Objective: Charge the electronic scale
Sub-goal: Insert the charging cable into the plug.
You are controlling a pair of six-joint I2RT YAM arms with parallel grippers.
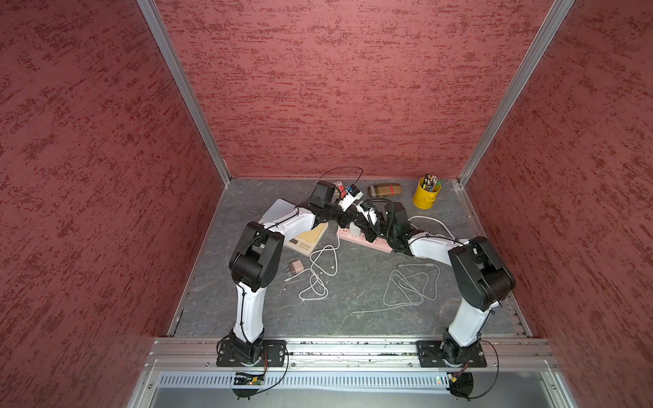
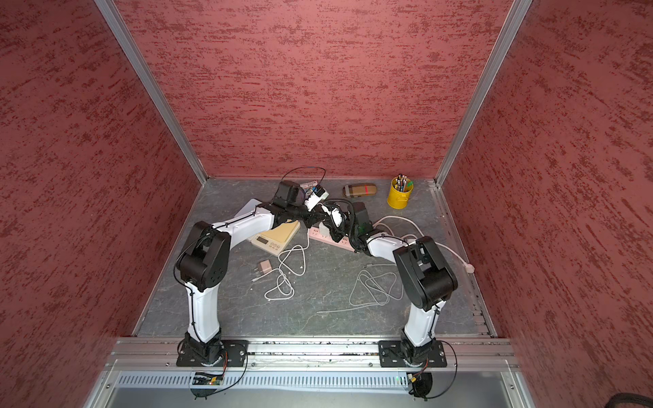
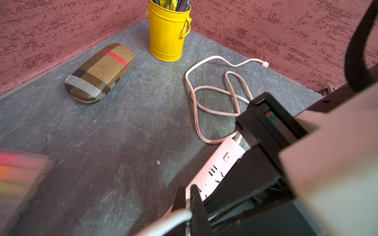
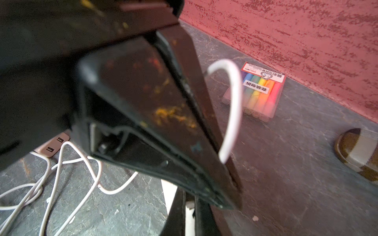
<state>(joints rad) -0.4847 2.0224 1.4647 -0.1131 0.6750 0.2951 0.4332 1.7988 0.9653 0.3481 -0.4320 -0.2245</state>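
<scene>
The cream electronic scale (image 1: 311, 236) lies at the back left, partly under my left forearm. A pink power strip (image 1: 374, 243) lies to its right; its sockets show in the left wrist view (image 3: 216, 169). Both grippers meet over the strip's left end. My left gripper (image 3: 186, 189) is shut on a white cable (image 3: 173, 220), which arcs up beside it (image 4: 231, 102). My right gripper (image 4: 190, 201) is shut. Something white (image 4: 168, 194) shows beside its jaws and in the slit between them, and I cannot tell whether it is gripped. The cable runs down into loops (image 1: 318, 275) on the floor.
A pinkish plug adapter (image 1: 296, 266) lies in front of the scale. A second, grey cable (image 1: 410, 282) is coiled at the right. Against the back wall stand a yellow pen can (image 1: 426, 194), a plaid glasses case (image 1: 384, 190) and a marker pack (image 4: 261, 92).
</scene>
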